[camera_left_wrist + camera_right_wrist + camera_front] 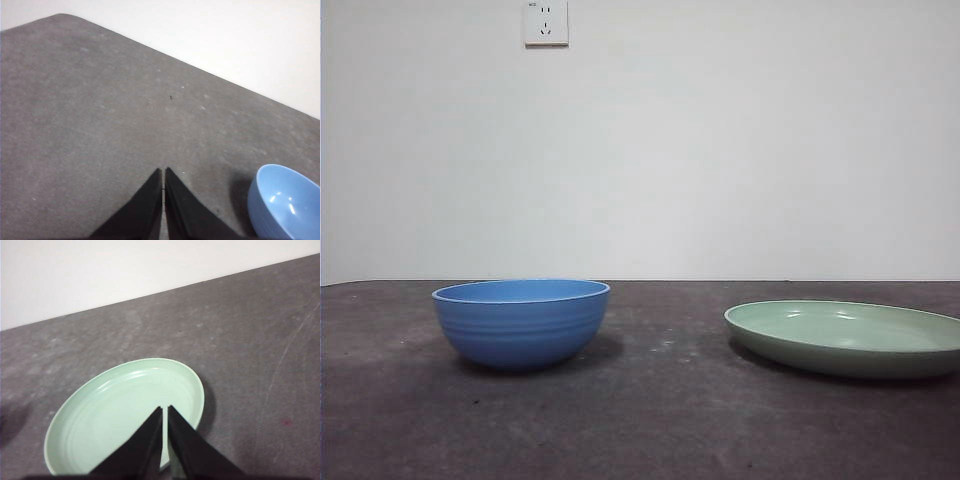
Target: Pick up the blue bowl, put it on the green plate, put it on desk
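Note:
The blue bowl (521, 322) stands upright on the desk (650, 420) at the left of the front view; the green plate (845, 337) lies empty at the right, apart from it. Neither arm shows in the front view. My left gripper (163, 171) is shut and empty, held above bare desk with the bowl (284, 202) off to one side of it. My right gripper (165, 409) is shut and empty, held above the plate (115, 412).
A white wall with a power socket (546, 22) stands behind the desk's far edge. Bare desk lies between the bowl and the plate and in front of both.

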